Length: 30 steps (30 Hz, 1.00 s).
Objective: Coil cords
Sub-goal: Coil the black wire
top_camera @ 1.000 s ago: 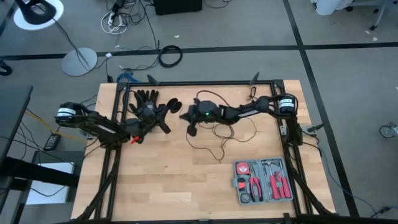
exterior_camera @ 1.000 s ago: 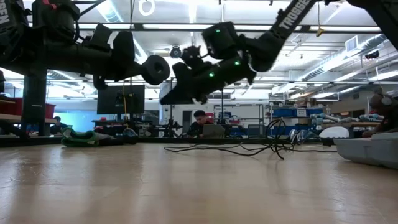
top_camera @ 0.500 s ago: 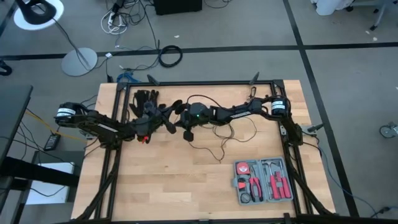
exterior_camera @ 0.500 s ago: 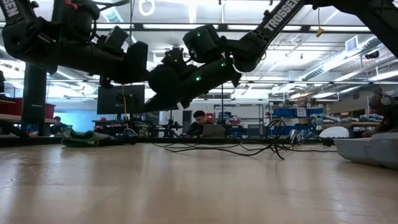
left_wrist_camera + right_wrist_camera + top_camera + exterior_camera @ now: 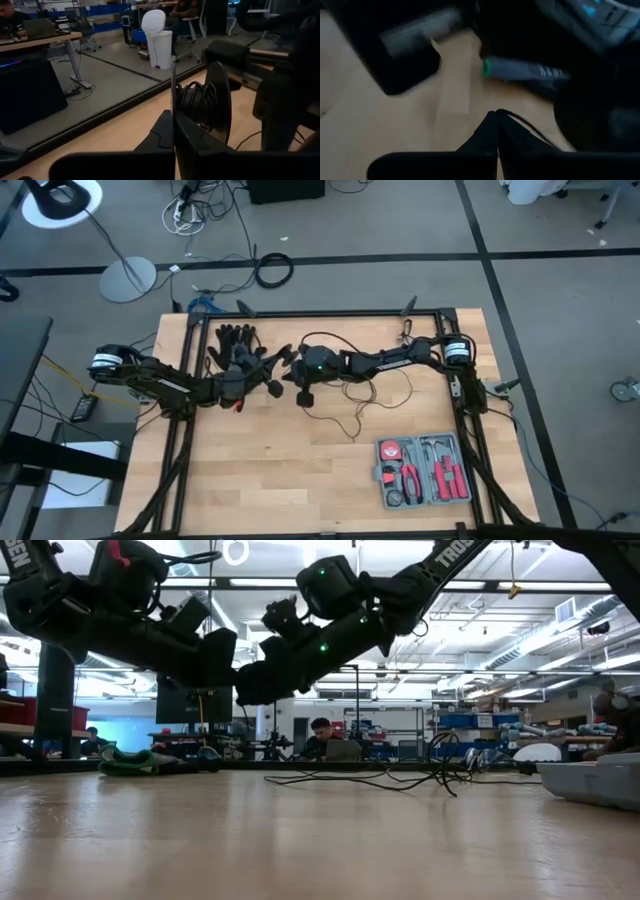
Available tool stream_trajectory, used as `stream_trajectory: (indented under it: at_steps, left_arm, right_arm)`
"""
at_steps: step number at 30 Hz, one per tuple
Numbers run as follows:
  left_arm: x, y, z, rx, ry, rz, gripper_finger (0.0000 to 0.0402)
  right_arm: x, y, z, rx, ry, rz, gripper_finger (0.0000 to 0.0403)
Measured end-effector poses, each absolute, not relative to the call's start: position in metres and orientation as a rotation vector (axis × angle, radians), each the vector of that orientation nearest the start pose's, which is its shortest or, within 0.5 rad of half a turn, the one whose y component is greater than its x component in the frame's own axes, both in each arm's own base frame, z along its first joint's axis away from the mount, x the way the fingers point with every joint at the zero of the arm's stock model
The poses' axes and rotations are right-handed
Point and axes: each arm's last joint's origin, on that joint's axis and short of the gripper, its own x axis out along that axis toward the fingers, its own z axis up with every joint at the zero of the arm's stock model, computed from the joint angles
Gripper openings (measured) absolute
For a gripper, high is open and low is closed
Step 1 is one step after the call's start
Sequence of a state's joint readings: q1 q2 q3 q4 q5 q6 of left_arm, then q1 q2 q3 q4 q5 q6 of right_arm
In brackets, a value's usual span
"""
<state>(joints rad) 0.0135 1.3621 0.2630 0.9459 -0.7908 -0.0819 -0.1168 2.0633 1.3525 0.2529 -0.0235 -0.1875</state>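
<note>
Left end effector: the left end effector [image 5: 262, 367] is hovering above the far left part of the table, fingers pressed together; in its wrist view the spool's near disc, seen edge-on, is rising thin and straight from between the shut fingers, so it looks to be pinching the spool's rim.
Right end effector: the right end effector [image 5: 291, 372] is reaching in from the right and meeting the left one tip to tip, fingers pressed together on a strand of the wire.
Disc: the small round disc [image 5: 218, 107] is standing on edge just past the left fingers, with turns of wire bunched beside it.
Why held this way: my reading is that one arm is anchoring the disc end while the other is bringing slack across to lay another loop.
Loose wire: the remaining slack [image 5: 352, 406] is lying in open curls on the table [image 5: 280, 470] to the right of the end effectors, trailing toward the middle.
Glove: a black glove [image 5: 228, 339] is lying at the far left, just beside the left arm.
Tool case: a grey case with red-handled tools [image 5: 423, 470] is sitting near the right edge, well apart from the wire.
Open room: the near half of the table is offering the widest space for sweeping loops; the far rail and the glove are crowding the left side.
</note>
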Motion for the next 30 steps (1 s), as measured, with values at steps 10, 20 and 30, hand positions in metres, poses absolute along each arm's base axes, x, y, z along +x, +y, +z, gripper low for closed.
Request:
stream_trajectory:
  at_steps: [10, 20, 30]
  left_arm:
    - [0.219, 0.021, 0.157, -0.072, 0.1, 0.7, 0.0]
    - [0.218, 0.021, 0.15, -0.061, 0.175, 0.693, 0.0]
    - [0.217, 0.021, 0.149, -0.043, 0.195, 0.718, 0.0]
  right_arm:
    - [0.454, -0.057, 0.182, -0.232, 0.421, 0.031, 0.0]
    - [0.45, -0.057, 0.2, -0.255, 0.397, -0.006, 0.0]
    - [0.435, -0.062, 0.221, -0.249, 0.465, -0.054, 0.0]
